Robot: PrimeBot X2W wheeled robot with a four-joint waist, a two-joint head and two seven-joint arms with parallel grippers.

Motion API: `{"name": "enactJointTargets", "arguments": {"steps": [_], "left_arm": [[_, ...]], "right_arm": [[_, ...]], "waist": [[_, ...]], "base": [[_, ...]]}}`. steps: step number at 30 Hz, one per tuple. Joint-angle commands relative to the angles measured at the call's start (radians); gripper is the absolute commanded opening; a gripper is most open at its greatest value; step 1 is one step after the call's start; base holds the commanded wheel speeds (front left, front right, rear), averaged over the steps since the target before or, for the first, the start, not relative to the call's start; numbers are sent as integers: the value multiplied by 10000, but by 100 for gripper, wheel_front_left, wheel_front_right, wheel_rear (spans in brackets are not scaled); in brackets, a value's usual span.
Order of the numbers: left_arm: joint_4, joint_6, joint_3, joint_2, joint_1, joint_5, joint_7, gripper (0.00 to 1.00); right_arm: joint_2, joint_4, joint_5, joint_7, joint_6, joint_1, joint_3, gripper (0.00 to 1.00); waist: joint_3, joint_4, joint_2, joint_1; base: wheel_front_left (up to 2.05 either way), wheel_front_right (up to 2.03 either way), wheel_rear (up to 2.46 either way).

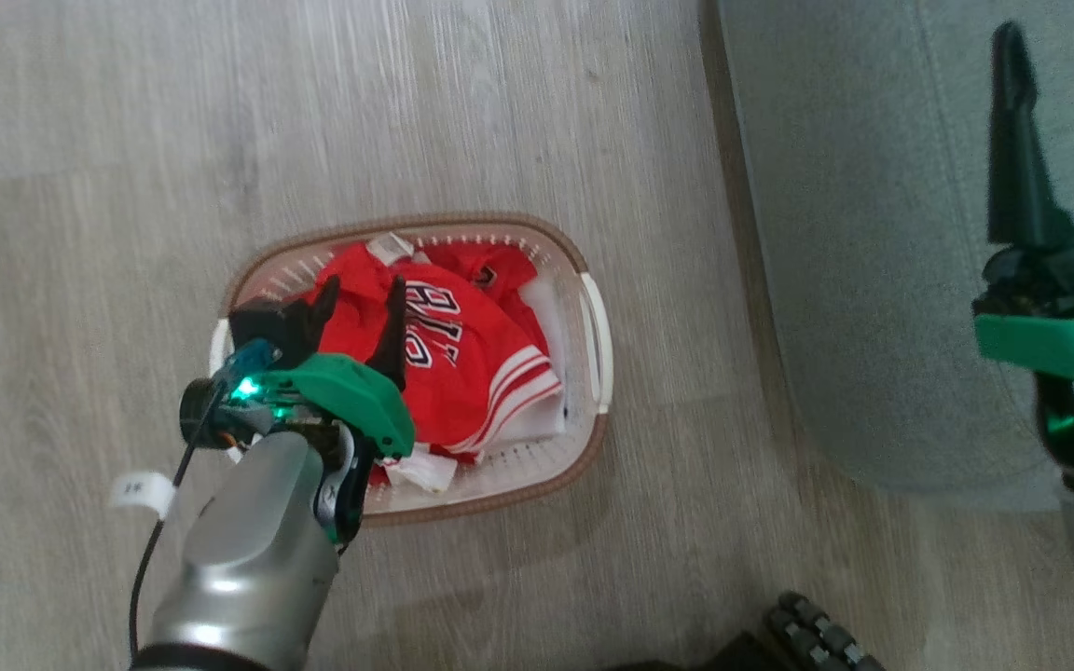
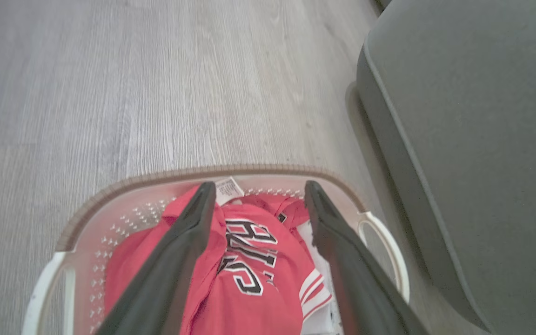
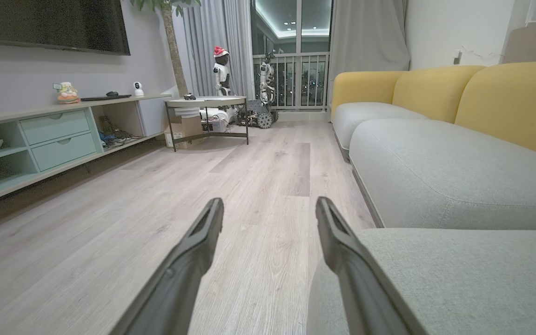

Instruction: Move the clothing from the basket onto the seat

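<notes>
Lettering on clothing (black, white-edged) unreadable; neck tag print blurred.

Red, white-trimmed jersey clothing is heaped in the oval white perforated plastic basket, brown-rimmed, set on pale plank floor. The left gripper is held over it, fingers spread.

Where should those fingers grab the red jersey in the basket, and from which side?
Probably the raised fold beside the lettering on the jersey, coming straight down from above. The basket walls shut off every side, and the cloth lies heaped, so a crease on top gives the open fingers something to pinch.
</notes>
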Motion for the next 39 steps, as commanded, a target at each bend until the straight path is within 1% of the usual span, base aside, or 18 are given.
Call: {"name": "enactJointTargets", "arguments": {"steps": [1,8,15,18,21,29,30,31,32,33,35,39], "left_arm": [[17,-45,94,135,-242,-108,-97,100],[2214,-174,-650,135,-1357,-951,-97,100],[3998,-37,-984,135,-2346,-1512,72,100],[4401,-141,-1196,135,-2622,-1526,203,100],[4644,-269,-1385,135,-2733,-1577,582,100],[4862,-476,-1832,135,-2979,-1731,1473,100],[4874,-494,-1880,135,-3017,-1754,1573,91],[4874,-494,-1880,135,-3017,-1754,1573,91],[4884,-514,-1930,135,-3049,-1774,1662,75],[4892,-544,-1981,135,-3080,-1793,1729,55],[4902,-616,-2076,135,-3129,-1836,1802,0],[4882,-810,-2306,135,-3133,-1907,1669,0]], "right_arm": [[-227,-409,80,-61,-2,-82,49,100],[-300,-718,194,-61,-2,-533,-96,100],[-329,-997,250,-61,-2,-861,-357,100],[-304,-1085,272,-61,-2,-944,-415,100],[-263,-1115,285,-61,-2,-985,-458,100],[-225,-1151,297,-61,-2,-1122,-452,100],[-230,-1149,296,-61,-2,-1144,-445,100],[-230,-1149,296,-61,-2,-1144,-445,100],[-232,-1146,294,-61,-2,-1160,-437,100],[-237,-1140,292,-61,-2,-1172,-425,100],[-245,-1118,286,-61,-2,-1197,-409,100],[-244,-1033,253,-61,-2,-1198,-358,100]], "waist": [[432,-186,0,-2],[1468,-519,0,-2],[2286,-846,0,-2],[2517,-951,0,-2],[2676,-1017,0,-2],[3064,-1096,0,-2],[3093,-1098,0,-2],[3093,-1098,0,-2],[3114,-1100,0,-2],[3133,-1101,0,-2],[3153,-1098,0,-2],[3020,-1061,0,-2]], "base": [[0,0,0],[0,0,0],[0,0,0],[0,0,0],[0,0,0],[0,0,0],[0,0,0],[0,0,0],[0,0,0],[0,0,0],[0,0,0],[0,0,0]]}}
